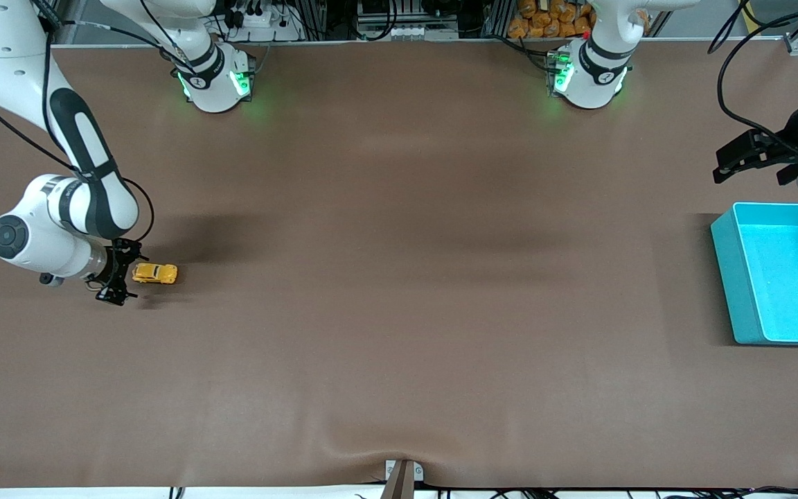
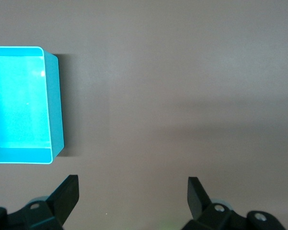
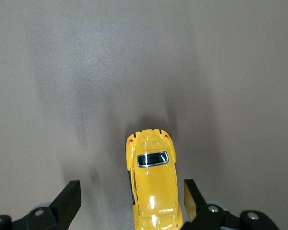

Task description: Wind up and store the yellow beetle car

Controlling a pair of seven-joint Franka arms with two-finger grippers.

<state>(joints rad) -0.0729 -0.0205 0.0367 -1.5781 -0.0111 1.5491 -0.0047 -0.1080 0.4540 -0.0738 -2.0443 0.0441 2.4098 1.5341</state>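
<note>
The yellow beetle car [image 1: 155, 273] is showing up bright yellow-orange with a dark rear window and two tiny red dots at one end. Well apart from it, the bin [image 1: 724, 242] is glowing plain turquoise. The surface [image 1: 399, 277] is looking flat matte brown, and both hands [image 1: 116, 277] [image 1: 735, 161] are looking black.

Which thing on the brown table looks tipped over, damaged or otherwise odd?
Nothing stands out. The small yellow beetle toy car stands upright on its wheels between the right gripper fingers. The turquoise plastic bin sits upright below the left gripper.
</note>
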